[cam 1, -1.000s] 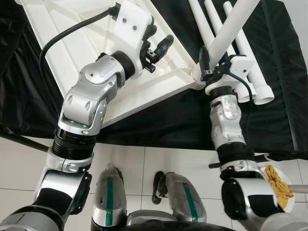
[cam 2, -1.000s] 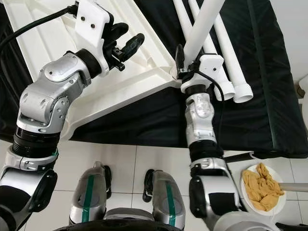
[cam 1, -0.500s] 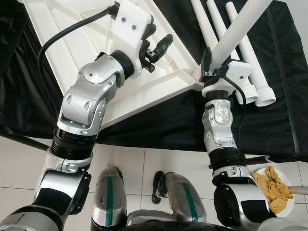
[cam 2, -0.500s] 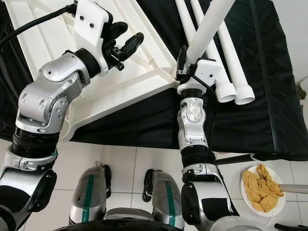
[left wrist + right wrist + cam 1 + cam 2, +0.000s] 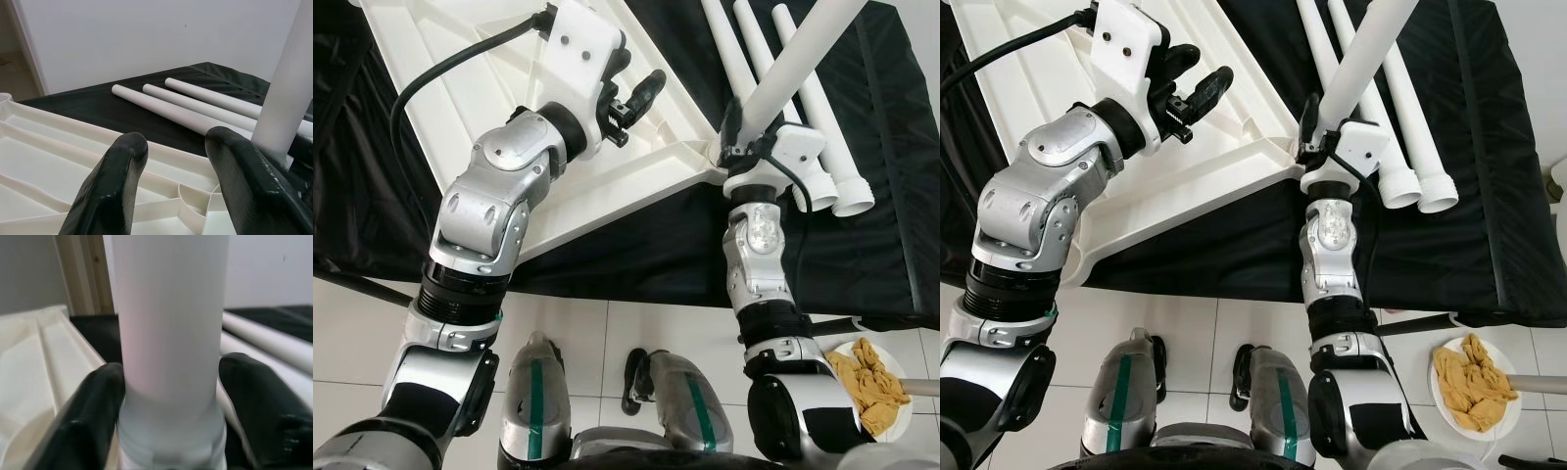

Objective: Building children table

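The table top (image 5: 480, 108) lies underside up on a black cloth (image 5: 1449, 196), its near-right corner by the cloth's near edge. There the right gripper (image 5: 168, 396) clamps a white leg (image 5: 1361, 59), which rises tilted to the far right. The left gripper (image 5: 188, 183) hovers spread above the ribs. Three more legs (image 5: 1400, 108) lie right, running near to far.
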{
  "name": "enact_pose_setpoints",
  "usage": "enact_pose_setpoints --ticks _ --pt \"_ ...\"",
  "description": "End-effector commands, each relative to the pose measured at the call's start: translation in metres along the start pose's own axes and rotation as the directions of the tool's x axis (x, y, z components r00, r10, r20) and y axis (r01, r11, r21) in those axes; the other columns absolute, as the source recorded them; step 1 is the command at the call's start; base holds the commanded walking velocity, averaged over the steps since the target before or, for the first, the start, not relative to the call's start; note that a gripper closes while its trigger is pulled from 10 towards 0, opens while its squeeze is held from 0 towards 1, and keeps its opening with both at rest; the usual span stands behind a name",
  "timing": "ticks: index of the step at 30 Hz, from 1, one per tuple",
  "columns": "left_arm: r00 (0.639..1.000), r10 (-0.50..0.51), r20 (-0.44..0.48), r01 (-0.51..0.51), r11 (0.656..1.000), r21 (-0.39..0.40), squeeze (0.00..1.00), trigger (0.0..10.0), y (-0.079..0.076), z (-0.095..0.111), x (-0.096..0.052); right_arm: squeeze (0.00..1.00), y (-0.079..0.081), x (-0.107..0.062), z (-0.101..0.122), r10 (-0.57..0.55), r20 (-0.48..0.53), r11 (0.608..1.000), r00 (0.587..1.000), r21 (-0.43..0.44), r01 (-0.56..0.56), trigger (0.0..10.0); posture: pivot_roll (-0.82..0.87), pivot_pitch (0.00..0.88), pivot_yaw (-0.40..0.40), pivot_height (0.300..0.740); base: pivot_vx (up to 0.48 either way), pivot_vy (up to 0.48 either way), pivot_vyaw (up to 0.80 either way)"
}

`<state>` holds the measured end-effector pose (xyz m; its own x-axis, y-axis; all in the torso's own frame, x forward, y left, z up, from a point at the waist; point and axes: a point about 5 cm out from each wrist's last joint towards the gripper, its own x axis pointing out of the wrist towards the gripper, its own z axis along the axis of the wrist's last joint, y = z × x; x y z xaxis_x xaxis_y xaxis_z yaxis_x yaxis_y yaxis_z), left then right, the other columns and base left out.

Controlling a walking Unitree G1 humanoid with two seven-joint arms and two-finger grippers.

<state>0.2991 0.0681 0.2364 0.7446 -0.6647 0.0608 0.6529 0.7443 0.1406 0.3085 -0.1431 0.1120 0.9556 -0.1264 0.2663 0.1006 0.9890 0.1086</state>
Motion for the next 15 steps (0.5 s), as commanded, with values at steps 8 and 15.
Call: enact_pose_setpoints --ticks 8,15 --pt "1.0 -0.015 0.009 0.015 1.0 0.006 0.0 10.0 -0.004 0.0025 0.001 1.0 -0.0156 -0.0129 -0.0193 -0.056 -0.103 0.998 0.993 -0.026 0.053 10.0 0.12 0.074 -0.08 0.74 0.0 0.0 0.0" --pt "1.0 -0.013 0.011 0.013 1.0 0.006 0.0 10.0 -0.0037 0.0028 0.0012 1.0 -0.0144 -0.0092 -0.0139 -0.024 -0.071 0.999 0.997 -0.031 0.022 10.0 0.12 0.076 -0.078 0.74 0.0 0.0 0.0"
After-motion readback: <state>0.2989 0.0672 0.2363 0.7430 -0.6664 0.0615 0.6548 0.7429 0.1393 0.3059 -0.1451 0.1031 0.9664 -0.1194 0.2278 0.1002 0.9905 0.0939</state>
